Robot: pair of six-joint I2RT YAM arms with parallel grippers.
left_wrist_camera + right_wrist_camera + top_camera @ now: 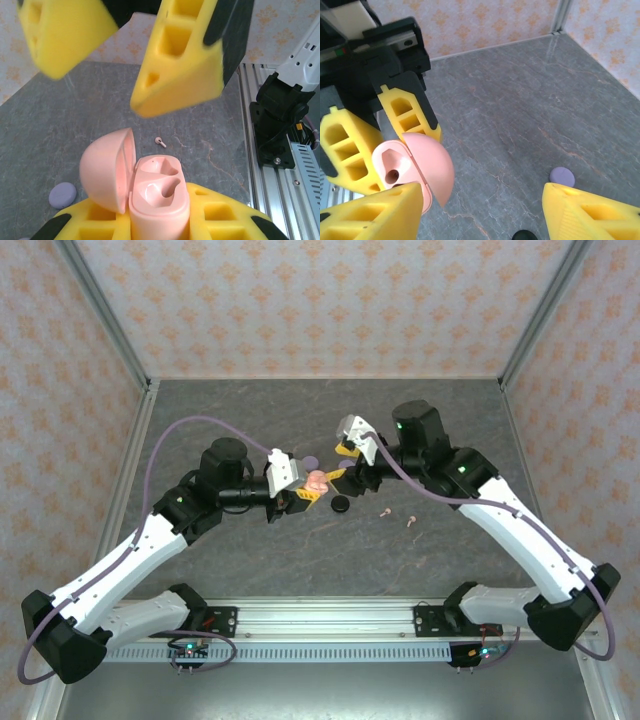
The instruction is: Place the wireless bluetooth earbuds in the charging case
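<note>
The pale pink charging case [160,195] stands with its lid [106,170] swung open to the left and both wells empty. My left gripper [160,222] is shut on its base, and in the top view this gripper [303,491] holds the case [316,482] above mid-table. My right gripper [480,217] hangs open just beside the case [417,170], nothing between its fingers; from above it [341,462] sits right of the case. Two pale pink earbuds [384,513] [410,521] lie on the table to the right; one earbud [160,142] shows beyond the case.
A lilac puck [311,460] [562,176] lies on the table behind the case, and a black puck [341,504] [525,235] in front of it. Patterned walls and metal posts close in the grey table; the arms' base rail [320,618] runs along the near edge.
</note>
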